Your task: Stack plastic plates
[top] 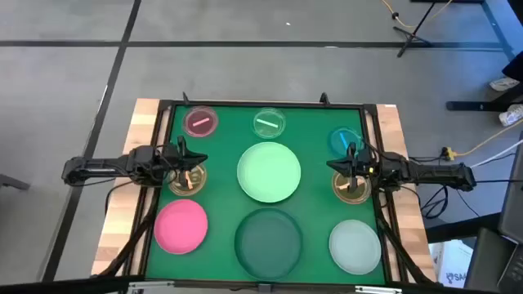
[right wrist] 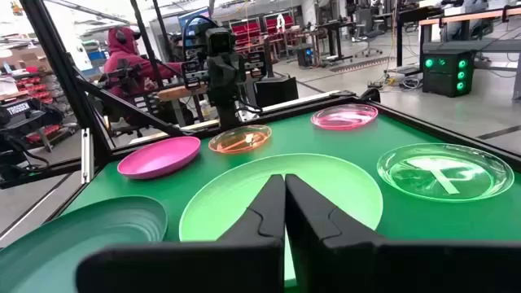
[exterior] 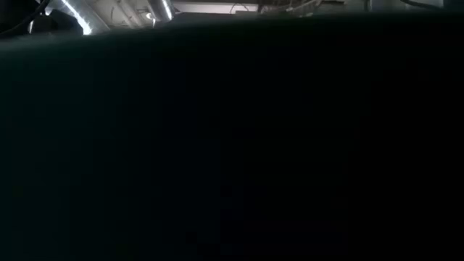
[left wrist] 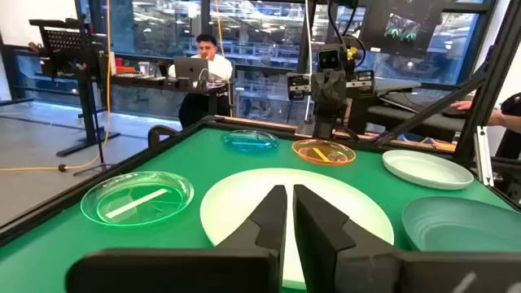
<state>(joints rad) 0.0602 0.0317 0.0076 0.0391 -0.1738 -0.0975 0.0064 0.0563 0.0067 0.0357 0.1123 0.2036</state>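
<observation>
Hovering pressed together over amber dishes at opposite sides of the green surface (top: 221,139), left claw (top: 189,173) and right claw (top: 350,178) flank unstacked plastic plates (top: 269,171), touching none of them.

A green mat (top: 319,155) covers the table, whose wooden edge (top: 135,163) shows at both sides. A person (left wrist: 207,65) sits at a laptop (left wrist: 189,72) beyond it; another in a hooded top (right wrist: 122,57) sits at a bench.

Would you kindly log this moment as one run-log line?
stage: pre-grasp | left gripper: shut, over amber dish | right gripper: shut | plates: none stacked
</observation>
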